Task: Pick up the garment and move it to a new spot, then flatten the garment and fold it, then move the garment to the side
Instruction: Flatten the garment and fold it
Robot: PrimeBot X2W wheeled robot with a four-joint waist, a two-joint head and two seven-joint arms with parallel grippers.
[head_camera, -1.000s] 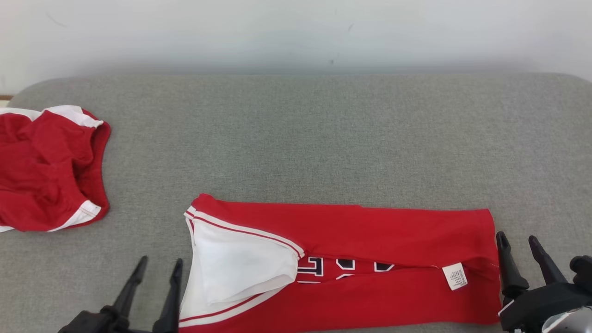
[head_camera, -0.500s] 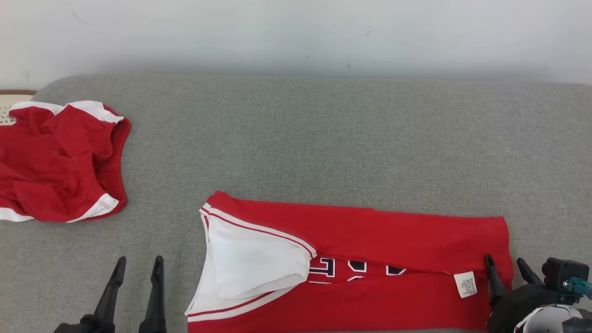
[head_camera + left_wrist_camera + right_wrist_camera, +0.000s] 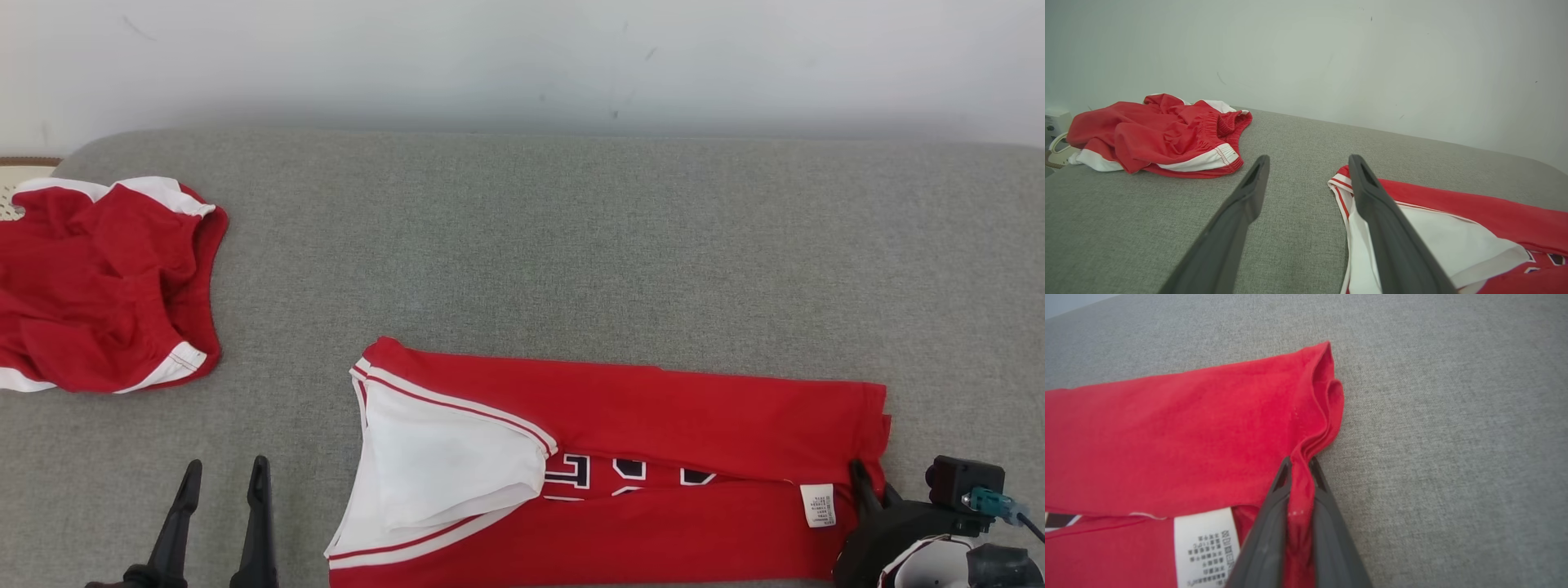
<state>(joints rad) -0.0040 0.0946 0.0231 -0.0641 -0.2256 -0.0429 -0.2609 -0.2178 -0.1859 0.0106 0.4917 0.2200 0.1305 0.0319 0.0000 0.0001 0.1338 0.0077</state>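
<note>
Near right on the grey surface (image 3: 522, 245): right gripper (image 3: 1299, 465) nipped onto the layered hem (image 3: 1327, 396) of the folded red garment (image 3: 653, 408); left gripper (image 3: 227, 465) spread wide, empty. Likely handles soft, light, limp; best taken at hems and corners.

Left fingers (image 3: 1247, 196) spread wide apart, right fingers (image 3: 1274, 522) pinched close together

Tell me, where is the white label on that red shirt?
Head view, lower right: the white label lies near the right end of the red shirt, just left of the right gripper pinching its edge.
</note>
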